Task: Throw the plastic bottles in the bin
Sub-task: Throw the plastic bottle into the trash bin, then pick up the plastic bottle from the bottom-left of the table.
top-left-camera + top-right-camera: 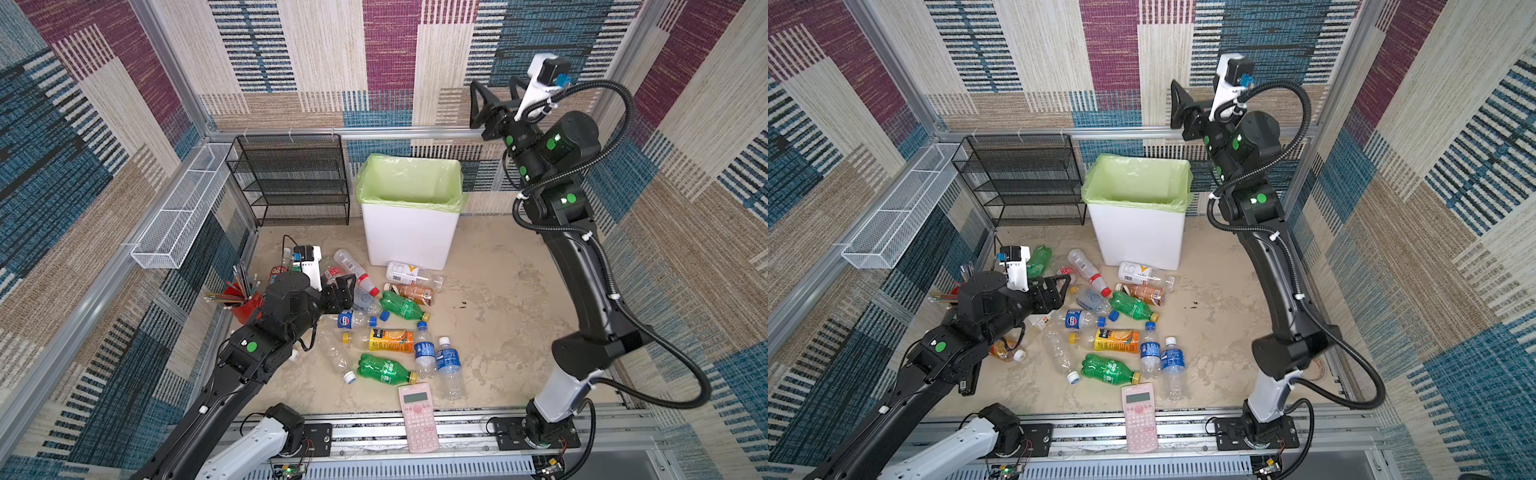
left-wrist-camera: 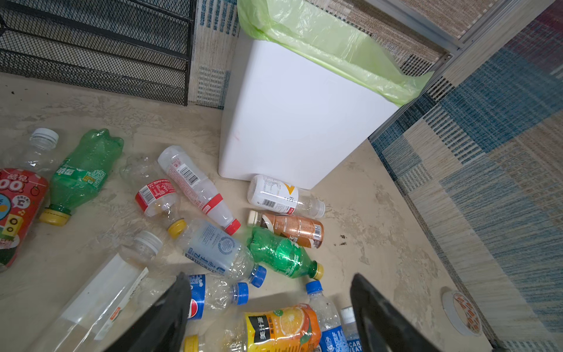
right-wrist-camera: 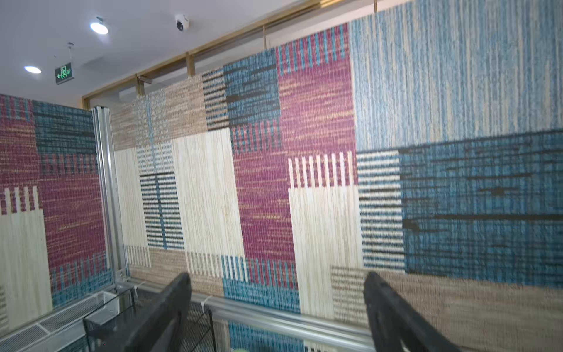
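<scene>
Down by the bin point(image 1: 409, 237), bottles point(image 1: 390, 340) lie on the desk point(image 1: 498, 299) under the spread, empty left gripper point(image 2: 269, 277) (right gripper point(image 3: 275, 277), up high, is spread and empty too), so dipping to pinch one looks like the next job.

Beige tabletop point(image 1: 498, 291), scattered plastic bottles point(image 1: 390, 340), white bin point(image 1: 409, 237), mesh rack point(image 1: 291, 178), red pencil cup point(image 1: 245, 307)

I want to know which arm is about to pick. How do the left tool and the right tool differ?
Height: the left tool is well above the plastic bottles on the table; the right tool is raised high, above the level of the bin.
Aim: the left tool points at those bottles; the right tool points at the patterned wall.
Shared: both are open and hold nothing.
</scene>
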Robot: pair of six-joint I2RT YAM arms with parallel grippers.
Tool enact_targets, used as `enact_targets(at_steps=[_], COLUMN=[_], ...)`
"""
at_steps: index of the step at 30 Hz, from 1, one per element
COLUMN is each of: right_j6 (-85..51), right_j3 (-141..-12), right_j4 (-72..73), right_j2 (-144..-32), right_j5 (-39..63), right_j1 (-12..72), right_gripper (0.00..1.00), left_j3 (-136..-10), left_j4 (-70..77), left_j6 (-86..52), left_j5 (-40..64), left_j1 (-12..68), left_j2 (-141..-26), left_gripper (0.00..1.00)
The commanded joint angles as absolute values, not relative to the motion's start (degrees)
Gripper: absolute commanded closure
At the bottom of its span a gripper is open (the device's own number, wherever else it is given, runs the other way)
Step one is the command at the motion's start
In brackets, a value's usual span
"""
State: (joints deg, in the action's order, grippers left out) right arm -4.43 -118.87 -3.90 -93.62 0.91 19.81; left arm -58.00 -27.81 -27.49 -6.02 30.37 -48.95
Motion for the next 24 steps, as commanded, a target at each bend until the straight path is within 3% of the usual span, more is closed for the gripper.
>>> enact_targets(at_steps=[1,5,11,16,24], right_j6=[-10.37,-19.67,-32.95,-34.62,-34.37], right_j3=[-96.06,-65.61,-37.96,-30.10,-28.84], right_j4=[-4.72,-8.23,-14.31,-14.72,-13.41], right_j2=[-81.61,-64.94,-50.31,-45.63,-46.71], right_j5=[-0.03,-2.89,-2.02,-1.94,0.29], right_j1=[19.86,21.88,24.26,24.26,24.26], right_gripper=[0.16,0.18,0.19,0.18,0.18], left_j3=[-57.74,-58.82,-61.86,-60.15,-50.60], left_j4=[-29.71,-36.05,-51.78,-63.19,-57.46], left_j6=[-30.28,-33.66,-42.16,-46.44,-52.87], left_j5=[-6.08,-4.42,-2.64,-2.51,-0.72], left_j1=[30.15,29.36,27.17,26.98,23.70], left_j2=[-50.25,-53.56,-62.03,-67.40,-66.81], left_gripper=[0.17,0.18,0.21,0.18,0.10])
